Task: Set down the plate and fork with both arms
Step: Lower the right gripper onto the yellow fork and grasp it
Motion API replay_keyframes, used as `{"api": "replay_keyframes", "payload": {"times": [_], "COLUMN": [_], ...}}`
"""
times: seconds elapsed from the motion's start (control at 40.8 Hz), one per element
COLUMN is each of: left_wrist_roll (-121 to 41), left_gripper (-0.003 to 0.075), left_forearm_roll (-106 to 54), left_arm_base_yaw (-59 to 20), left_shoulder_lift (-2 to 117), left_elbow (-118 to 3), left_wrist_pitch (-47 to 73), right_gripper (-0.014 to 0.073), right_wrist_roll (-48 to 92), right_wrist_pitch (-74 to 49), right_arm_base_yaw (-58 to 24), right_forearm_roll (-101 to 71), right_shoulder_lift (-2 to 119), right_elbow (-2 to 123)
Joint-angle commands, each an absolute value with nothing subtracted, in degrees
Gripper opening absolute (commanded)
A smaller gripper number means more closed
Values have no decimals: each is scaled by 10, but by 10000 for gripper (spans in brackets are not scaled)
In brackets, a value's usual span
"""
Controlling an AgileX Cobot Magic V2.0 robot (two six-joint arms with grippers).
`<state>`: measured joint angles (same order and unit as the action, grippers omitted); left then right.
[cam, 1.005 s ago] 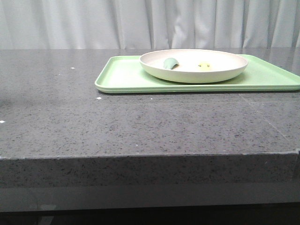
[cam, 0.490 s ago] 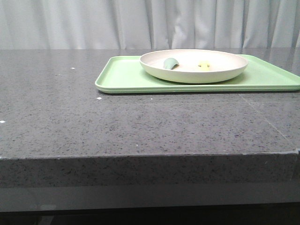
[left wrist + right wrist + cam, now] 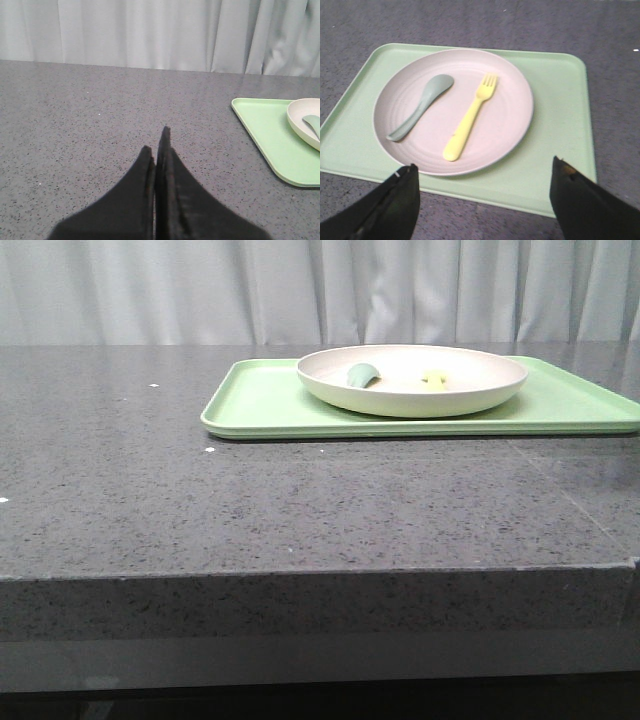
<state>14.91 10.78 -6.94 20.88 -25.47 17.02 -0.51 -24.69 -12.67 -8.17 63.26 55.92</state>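
The plate (image 3: pixel 453 111) sits on the green tray (image 3: pixel 555 150), which lies on the grey bench (image 3: pixel 300 510). On the plate lie the fork (image 3: pixel 470 118) and, beside it, a teal spoon (image 3: pixel 420 105), apart from each other. Right jaws (image 3: pixel 482 197) are wide open, w/ nothing held, above the tray's near edge; plate & fork lie just beyond them. Left jaws (image 3: pixel 156 165) are closed together, empty, over bare bench, w/ the tray well apart to one side.
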Motion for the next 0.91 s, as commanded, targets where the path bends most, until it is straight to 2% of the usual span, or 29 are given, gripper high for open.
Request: {"api": "replay_keyframes", "payload": {"times": [0.0, 0.27, 0.466, 0.882], "left_wrist_roll": [148, 148, 148, 148], "left_gripper": [-18, -18, -18, -18], "left_forearm_roll": [111, 111, 111, 111], "left_arm_base_yaw": [-69, -69, -69, -69], "left_shoulder_lift": [213, 213, 213, 213], "left_elbow": [-270, -270, -270, -270], "left_wrist_pitch": [126, 126, 126, 126], "right_gripper": [566, 566, 566, 566], "right_wrist_roll": [0, -85, -117, -146], "right_wrist_pitch": [-225, -370, -437, -473], "right_arm_base_yaw": [-152, -168, -168, -168], "right_forearm_roll": [-99, -104, -98, -72], "right_shoulder_lift": [693, 894, 991, 1079], "right_elbow": [627, 821, 919, 975]}}
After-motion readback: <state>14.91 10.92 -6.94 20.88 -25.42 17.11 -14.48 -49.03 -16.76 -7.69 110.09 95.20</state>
